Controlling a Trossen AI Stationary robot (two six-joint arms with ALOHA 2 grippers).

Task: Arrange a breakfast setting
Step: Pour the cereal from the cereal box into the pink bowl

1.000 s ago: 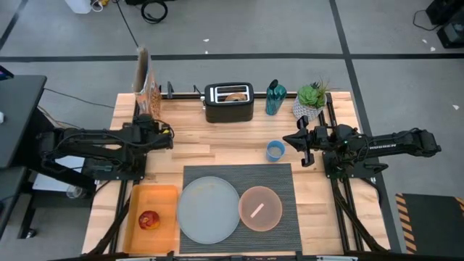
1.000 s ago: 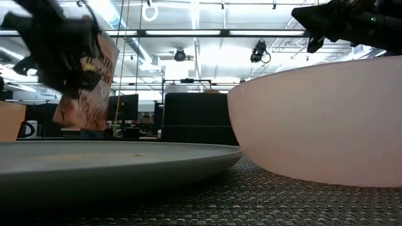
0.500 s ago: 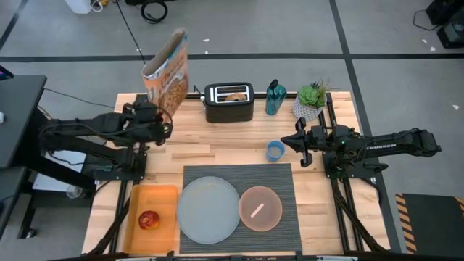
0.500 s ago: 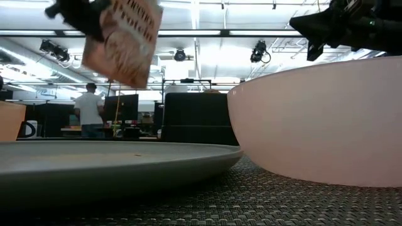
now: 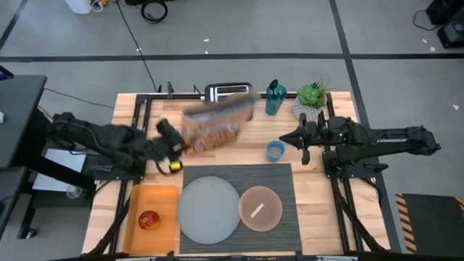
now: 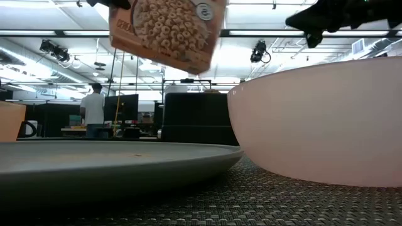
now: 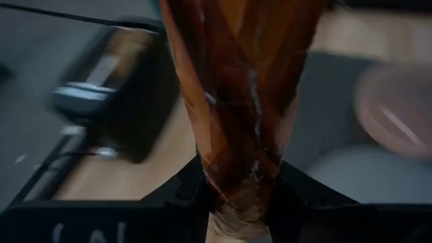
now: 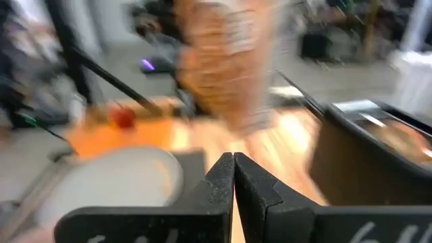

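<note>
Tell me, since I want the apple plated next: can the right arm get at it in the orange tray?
Probably not easily. The red apple lies in the orange tray at the far left, beyond the plate; the right gripper hovers shut at the right.

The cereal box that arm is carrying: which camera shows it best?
The low view: the cereal box shows its printed front sharply, raised above the plate. The high view shows it smeared near the toaster, the left wrist view only its edge pinched in the left gripper, the right wrist view a blur.

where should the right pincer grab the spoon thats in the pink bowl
Probably the spoon by its upper, handle end, coming straight down: it lies flat and slanted inside the pink bowl, so the bowl's wall blocks any sideways approach.
</note>
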